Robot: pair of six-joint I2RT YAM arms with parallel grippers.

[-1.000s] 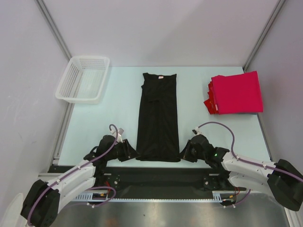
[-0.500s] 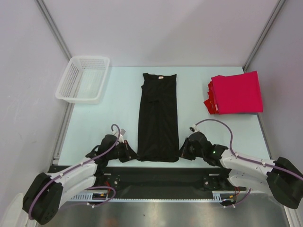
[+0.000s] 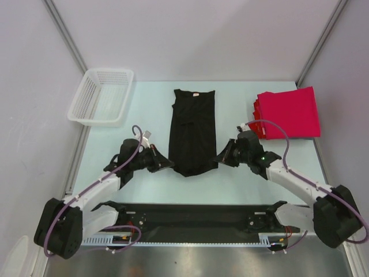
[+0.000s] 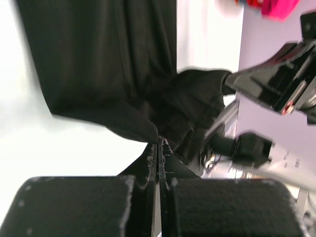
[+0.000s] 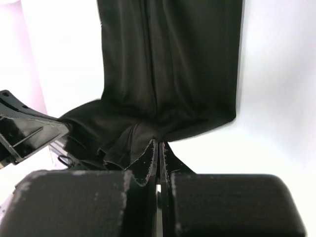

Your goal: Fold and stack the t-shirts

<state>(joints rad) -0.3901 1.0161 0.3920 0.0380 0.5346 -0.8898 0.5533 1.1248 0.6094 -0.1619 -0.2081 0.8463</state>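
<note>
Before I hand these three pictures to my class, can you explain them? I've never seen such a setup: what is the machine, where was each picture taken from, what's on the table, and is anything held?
These are two robot arms bolted at the near edge of a pale table. The wide picture comes from a fixed camera above and behind them. The two close-ups come from a camera on each wrist, looking along that arm's own fingers. On the table lie a long black t-shirt, a stack of folded red t-shirts at the far right, and a white mesh basket at the far left. The left end effector and the right end effector are each shut on a near corner of the black shirt's hem.
</note>
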